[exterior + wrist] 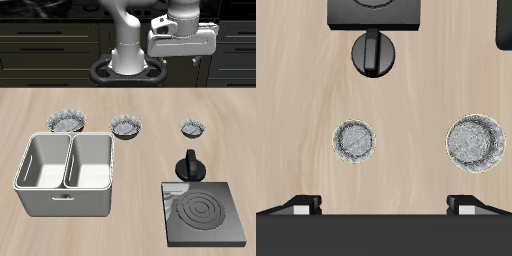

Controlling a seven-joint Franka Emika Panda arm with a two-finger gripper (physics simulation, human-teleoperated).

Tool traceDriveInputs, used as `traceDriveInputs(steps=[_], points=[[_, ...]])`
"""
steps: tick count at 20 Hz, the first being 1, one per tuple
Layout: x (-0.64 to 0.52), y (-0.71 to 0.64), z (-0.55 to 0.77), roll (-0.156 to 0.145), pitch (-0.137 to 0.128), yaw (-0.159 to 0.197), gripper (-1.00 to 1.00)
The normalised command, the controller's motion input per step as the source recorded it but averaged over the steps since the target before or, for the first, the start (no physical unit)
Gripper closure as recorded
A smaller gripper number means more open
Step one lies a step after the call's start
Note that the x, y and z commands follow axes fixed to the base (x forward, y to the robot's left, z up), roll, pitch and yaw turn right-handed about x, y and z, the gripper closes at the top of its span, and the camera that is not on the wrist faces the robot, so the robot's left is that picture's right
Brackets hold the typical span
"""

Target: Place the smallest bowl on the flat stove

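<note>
Smallest bowl (pixel 193 126), three bowls total, one flat stove (pixel 206 213)

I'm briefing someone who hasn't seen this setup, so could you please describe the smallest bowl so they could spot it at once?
Start at the flat stove near the table's front edge and find its black knob. Just behind the knob sits the smallest bowl, at the end of a row of three fluted silvery bowls. It is the narrowest, and the only one beside the stove rather than the two-compartment bin.

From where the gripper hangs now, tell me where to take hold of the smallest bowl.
Grip the smallest bowl by its fluted rim, descending from straight above: it sits upright and open on the table, so one finger could go inside, one outside. Nothing crowds it; the gripper hangs high, farther back.
</note>
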Motion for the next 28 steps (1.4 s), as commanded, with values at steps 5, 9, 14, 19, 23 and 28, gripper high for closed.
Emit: traceDriveInputs(steps=[5, 9, 14, 19, 23, 28], points=[[0.06, 0.27, -0.04, 0.017, 0.005, -0.007, -1.00], [0.11, 0.01, -0.07, -0.003, -0.007, 0.015, -1.00], [0.15, -0.06, -0.15, -0.052, -0.006, -0.021, -1.00], [-0.01, 0.05, -0.16, -0.025, -0.073, 0.006, -1.00], [0.03, 0.16, -0.46, 0.007, 0.050, -0.017, -1.00], [-0.05, 0.04, -0.41, 0.012, 0.044, -0.024, -1.00]])
